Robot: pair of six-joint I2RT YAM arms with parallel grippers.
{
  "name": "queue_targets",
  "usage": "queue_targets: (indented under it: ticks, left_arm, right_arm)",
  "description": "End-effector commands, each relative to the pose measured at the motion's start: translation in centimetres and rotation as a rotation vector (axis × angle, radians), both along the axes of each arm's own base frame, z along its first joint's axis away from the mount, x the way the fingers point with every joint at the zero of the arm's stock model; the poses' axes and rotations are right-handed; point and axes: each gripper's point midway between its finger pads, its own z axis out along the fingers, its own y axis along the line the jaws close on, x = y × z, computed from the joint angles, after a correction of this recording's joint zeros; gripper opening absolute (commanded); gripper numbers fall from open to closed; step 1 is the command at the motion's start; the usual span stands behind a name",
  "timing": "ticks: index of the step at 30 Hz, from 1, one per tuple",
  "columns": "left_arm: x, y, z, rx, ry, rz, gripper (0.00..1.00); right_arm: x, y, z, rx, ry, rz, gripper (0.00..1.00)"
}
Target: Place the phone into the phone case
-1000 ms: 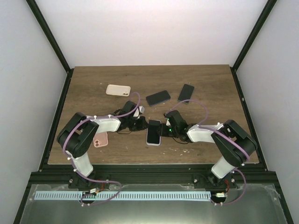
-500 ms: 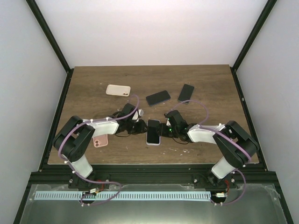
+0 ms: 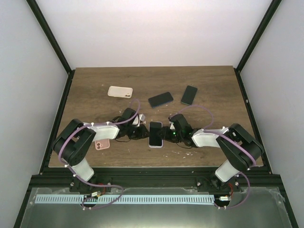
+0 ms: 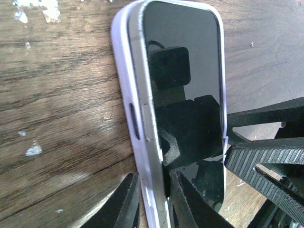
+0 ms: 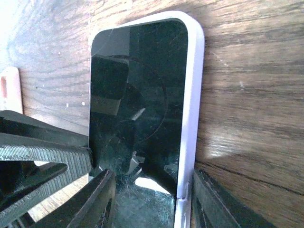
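The black-screened phone (image 3: 156, 134) lies in a lilac phone case at the table's front middle. In the left wrist view the screen (image 4: 185, 71) sits inside the case (image 4: 122, 71), whose rim stands beside the phone's silver edge. My left gripper (image 3: 144, 133) is at that left edge (image 4: 156, 202), one finger outside the case, one on the screen. My right gripper (image 3: 167, 135) is at the opposite edge. Its jaws stand apart (image 5: 154, 202), one finger over the phone's screen (image 5: 137, 85), one outside the case rim (image 5: 194, 85).
A beige case (image 3: 119, 91) lies at the back left. Two dark phones (image 3: 160, 99) (image 3: 189, 95) lie behind the grippers. A pink case (image 3: 101, 144) lies by my left forearm. Black frame rails border the table.
Both grippers have opened a little wider at the phone's two long edges. The phone has barely shifted.
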Motion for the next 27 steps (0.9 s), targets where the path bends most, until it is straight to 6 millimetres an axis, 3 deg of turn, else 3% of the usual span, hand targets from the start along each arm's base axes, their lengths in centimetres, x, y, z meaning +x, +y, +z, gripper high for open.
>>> queue_targets:
  ticks: [1, 7, 11, 17, 27]
  left_arm:
    - [-0.8, 0.1, -0.5, -0.014, 0.015, -0.02, 0.18]
    - [-1.3, 1.3, -1.2, 0.027, 0.029, -0.009, 0.08]
    - [-1.5, 2.5, -1.5, 0.023, 0.049, 0.02, 0.07]
    - [-1.7, 3.3, -1.4, -0.012, 0.056, 0.037, 0.13]
    - [-2.4, 3.2, -1.6, -0.049, 0.065, 0.031, 0.12]
  right_arm:
    - [-0.8, 1.2, -0.8, 0.056, 0.071, 0.022, 0.45]
    - [-0.3, 3.3, 2.2, 0.212, 0.046, 0.046, 0.45]
    - [-0.5, 4.6, 3.9, 0.313, 0.047, 0.079, 0.46]
    - [-0.9, 4.9, 4.6, 0.371, 0.046, 0.09, 0.46]
    - [-1.2, 5.9, 6.2, 0.501, 0.036, 0.13, 0.5]
